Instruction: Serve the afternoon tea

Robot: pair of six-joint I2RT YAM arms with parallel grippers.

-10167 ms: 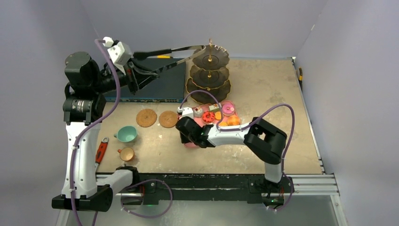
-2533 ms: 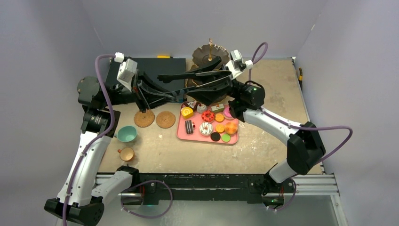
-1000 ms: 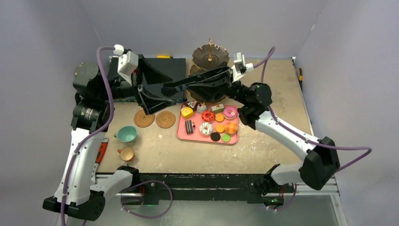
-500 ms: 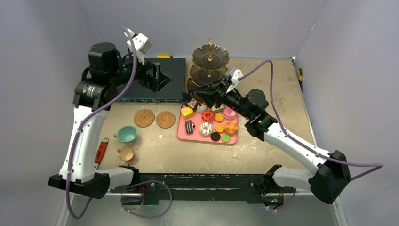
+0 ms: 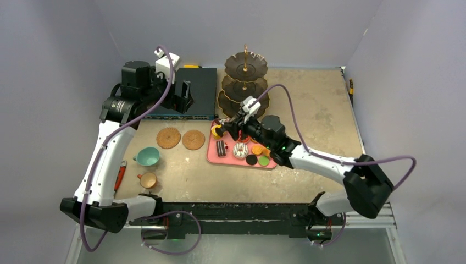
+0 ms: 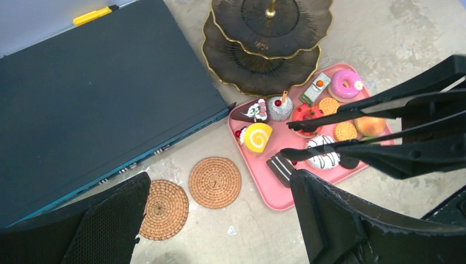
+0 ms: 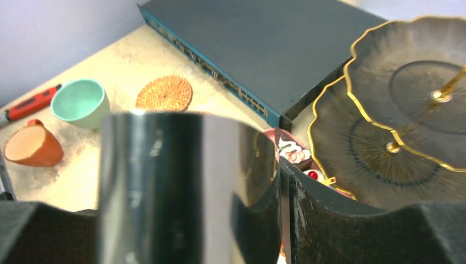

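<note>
Inside half-parted right gripper (image 7: 192, 225), black tongs (image 6: 351, 106)

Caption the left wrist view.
Open left gripper overlooks the pink tray of toy cakes; black tongs reach over it, beside the tiered stand.

A robotics lab (plain grey enclosure walls (image 5: 308, 27), a network switch (image 5: 204, 91)).

A: Where are the toy cakes and macarons (image 6: 280, 108)?
B: Crowded together on the pink tray (image 6: 273, 199) — the dark, gold-rimmed three-tier stand (image 5: 236, 88) rises upright just behind it.
A: The cups?
B: Teal cup (image 5: 147, 157) and smaller tan cup (image 5: 147, 180), both upright, at the tabletop's (image 5: 319, 110) left; two woven coasters (image 5: 171, 137) lie side by side beyond them.
</note>
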